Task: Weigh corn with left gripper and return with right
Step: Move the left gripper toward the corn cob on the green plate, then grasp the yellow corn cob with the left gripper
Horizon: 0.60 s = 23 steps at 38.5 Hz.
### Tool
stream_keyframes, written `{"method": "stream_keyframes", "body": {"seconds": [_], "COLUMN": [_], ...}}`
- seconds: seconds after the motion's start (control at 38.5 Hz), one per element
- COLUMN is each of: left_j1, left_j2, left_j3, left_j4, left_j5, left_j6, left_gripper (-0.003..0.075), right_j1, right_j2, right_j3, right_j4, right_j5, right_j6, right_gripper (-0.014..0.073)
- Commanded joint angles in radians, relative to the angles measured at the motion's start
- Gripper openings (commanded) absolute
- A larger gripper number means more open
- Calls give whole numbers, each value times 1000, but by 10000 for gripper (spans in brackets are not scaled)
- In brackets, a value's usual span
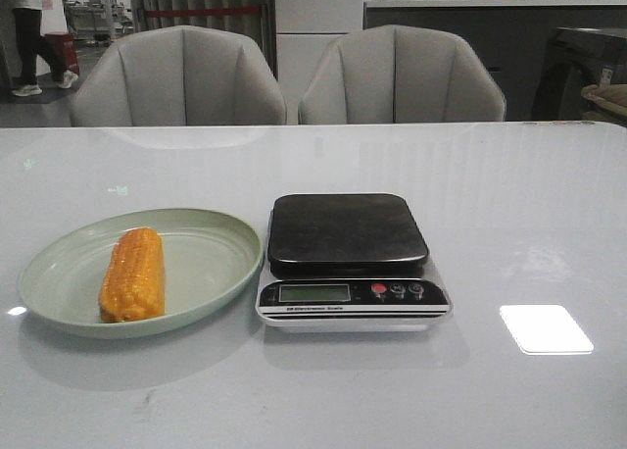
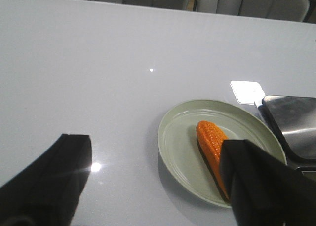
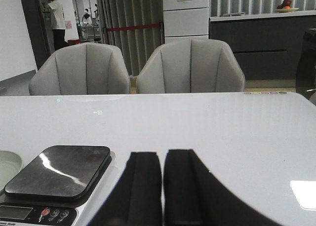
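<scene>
Two black grippers, neither visible from the front camera, each seen only through its own wrist view. Left gripper (image 2: 158,186) raised above the white table (image 1: 509,204), angled down toward it, fingers (image 2: 49,181) spread wide apart with nothing between them, one finger partly covering the near end of the corn (image 2: 212,149). Right gripper (image 3: 162,191) raised and level over the table, just beside the scale (image 3: 54,176), pointing toward the two grey chairs (image 3: 190,65); fingers (image 3: 140,191) drawn together with only a thin slit between, nothing pinched in it. On the table, a pale green plate (image 1: 211,263) on the robot's left, holding a single orange-yellow cob lying flat, lengthwise front to back, on the plate's left half, its near end close to the rim. Immediately to the right of the plate, almost touching its edge, a kitchen scale with a dark glossy platform (image 1: 343,231), bare on top, and a silver front strip carrying a small display (image 1: 313,293) and three round buttons (image 1: 397,290). Display reading too small to make out. Bright rectangular light reflection (image 1: 546,328) on the tabletop, right of the scale.
</scene>
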Motion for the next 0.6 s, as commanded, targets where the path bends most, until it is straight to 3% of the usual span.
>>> {"method": "stream_keyframes", "body": {"seconds": [0.0,0.29,0.57], "left_j1": [-10,-166,-314], "left_j2": [49,231,543], "left_j3": [-80,-192,-313], "left_j4": [-13,-46,-47], "left_j5": [-35,-33,-41], "left_j6": [-8,-10,-34], "left_gripper": [594,594,594], "right_j1": [-2,-2,-2], "right_j2": [-20,-20,-20], "right_j3": [11,11,11], "right_j4": [-1,-1,-1], "right_j5": [-77,-77,-77], "right_j6": [-11,-11,-11], "right_gripper": [193,193,193]}}
